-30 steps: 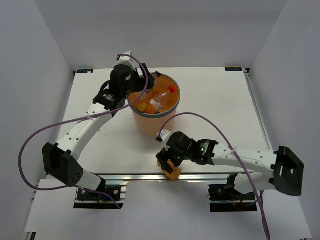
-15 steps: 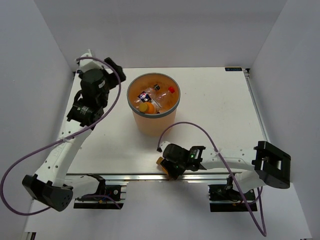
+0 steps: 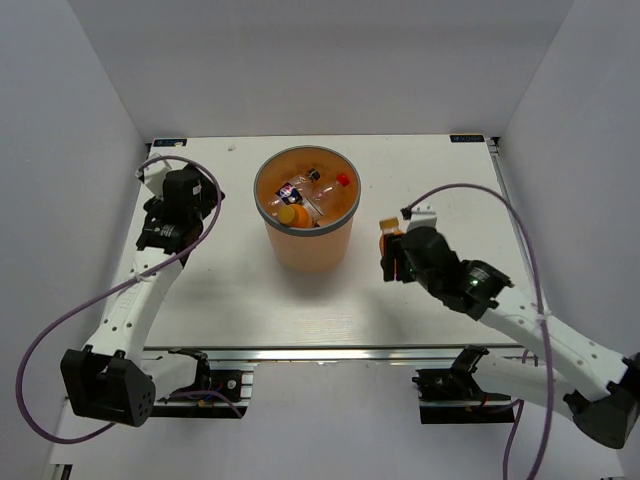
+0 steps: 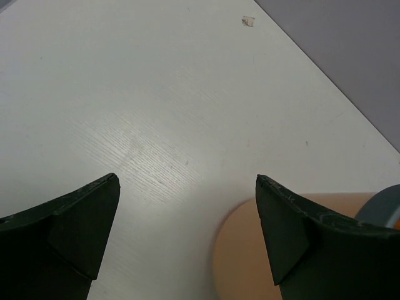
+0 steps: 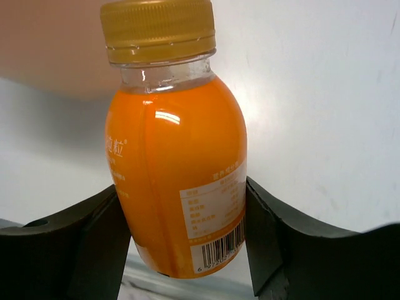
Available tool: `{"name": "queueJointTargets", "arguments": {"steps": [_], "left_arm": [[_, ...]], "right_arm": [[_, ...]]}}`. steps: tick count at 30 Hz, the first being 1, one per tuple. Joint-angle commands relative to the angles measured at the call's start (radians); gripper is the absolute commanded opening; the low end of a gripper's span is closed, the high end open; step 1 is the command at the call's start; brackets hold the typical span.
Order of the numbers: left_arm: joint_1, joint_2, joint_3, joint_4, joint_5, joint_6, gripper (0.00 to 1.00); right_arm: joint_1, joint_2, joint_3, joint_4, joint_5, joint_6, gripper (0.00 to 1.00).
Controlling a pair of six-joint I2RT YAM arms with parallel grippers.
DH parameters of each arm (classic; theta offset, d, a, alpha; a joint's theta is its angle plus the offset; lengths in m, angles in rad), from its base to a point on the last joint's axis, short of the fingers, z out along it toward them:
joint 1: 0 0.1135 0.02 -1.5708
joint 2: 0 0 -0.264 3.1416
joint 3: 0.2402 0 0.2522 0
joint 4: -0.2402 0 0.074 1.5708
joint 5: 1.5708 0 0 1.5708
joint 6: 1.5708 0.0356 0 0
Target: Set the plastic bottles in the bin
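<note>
The right tool (image 5: 182, 206) pinched the small orange plastic bottle with a gold cap (image 5: 178, 162) low on its body, one finger pressed to each side and the cap pointing away from the wrist. It held the bottle near the right of the round translucent orange plastic bin with a grey rim (image 3: 310, 252), probably ready to carry it over the rim. The left tool (image 4: 187, 184) hung spread and empty over the white worktop (image 3: 450, 180) left of the bin, seemingly kept out of the way. Other bottles lay inside the bin, among them a clear plastic bottle with a red cap (image 3: 328, 188). Half a second earlier the right tool had sat at the worktop's near edge. A second earlier the left tool had been at the bin's rim.
</note>
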Motion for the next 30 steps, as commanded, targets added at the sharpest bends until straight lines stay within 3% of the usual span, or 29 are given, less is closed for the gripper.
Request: {"name": "queueJointTargets", "arguments": {"steps": [1,3,7,9,12,14,24,30], "left_arm": [[0.009,-0.074,-0.022,0.007,-0.028,-0.032,0.98],[0.009,-0.093,-0.031,0.007,-0.037,-0.029,0.98],[0.010,-0.113,-0.036,-0.014,-0.034,-0.017,0.98],[0.010,-0.131,-0.042,-0.017,-0.028,-0.012,0.98],[0.012,-0.151,-0.044,-0.028,-0.049,-0.005,0.98],[0.010,-0.157,-0.038,-0.039,-0.055,-0.002,0.98],[0.012,-0.147,-0.015,-0.043,-0.054,-0.008,0.98],[0.012,-0.119,-0.025,-0.052,-0.095,-0.014,0.98]], "right_arm": [[0.002,-0.051,0.163,0.204,0.044,-0.119,0.39],[0.002,-0.002,0.267,0.312,-0.029,-0.221,0.38],[0.002,0.190,0.523,0.288,-0.158,-0.321,0.49],[0.002,0.303,0.639,0.285,-0.199,-0.337,0.58],[0.002,0.439,0.804,0.192,-0.195,-0.322,0.84],[0.001,0.477,0.849,0.152,-0.172,-0.314,0.89],[-0.082,0.437,0.812,0.164,-0.227,-0.313,0.89],[-0.359,0.276,0.523,0.241,-0.265,-0.170,0.89]]}}
